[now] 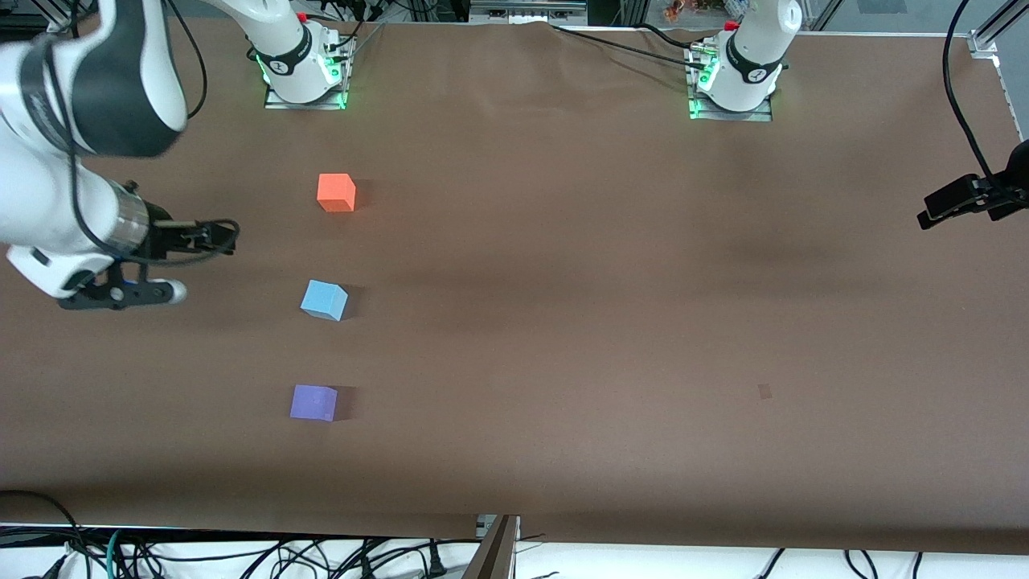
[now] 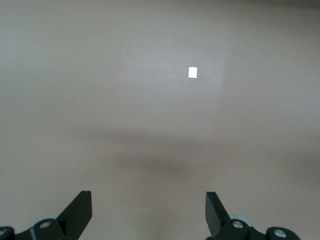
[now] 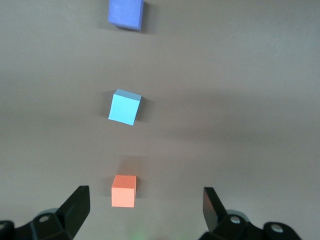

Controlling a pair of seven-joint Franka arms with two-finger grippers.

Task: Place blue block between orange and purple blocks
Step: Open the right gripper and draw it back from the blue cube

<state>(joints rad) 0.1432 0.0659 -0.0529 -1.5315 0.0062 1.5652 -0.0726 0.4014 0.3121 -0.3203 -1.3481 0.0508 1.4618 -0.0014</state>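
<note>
The blue block [image 1: 324, 300] sits on the brown table in a line with the orange block [image 1: 336, 193], which is farther from the front camera, and the purple block [image 1: 313, 402], which is nearer. The blue one lies between them, slightly turned and apart from both. My right gripper [image 1: 213, 237] is open and empty, up in the air at the right arm's end of the table, beside the row. Its wrist view shows the orange [image 3: 124, 191], blue [image 3: 124, 107] and purple [image 3: 126, 14] blocks below its gripper [image 3: 145, 197]. My left gripper [image 1: 936, 211] waits, open and empty [image 2: 148, 200], over bare table.
A small patch [image 1: 764, 392] marks the table toward the left arm's end; it shows as a pale square [image 2: 193, 72] in the left wrist view. The arm bases [image 1: 304, 76] stand along the table's edge farthest from the front camera. Cables [image 1: 321, 559] hang past the edge nearest it.
</note>
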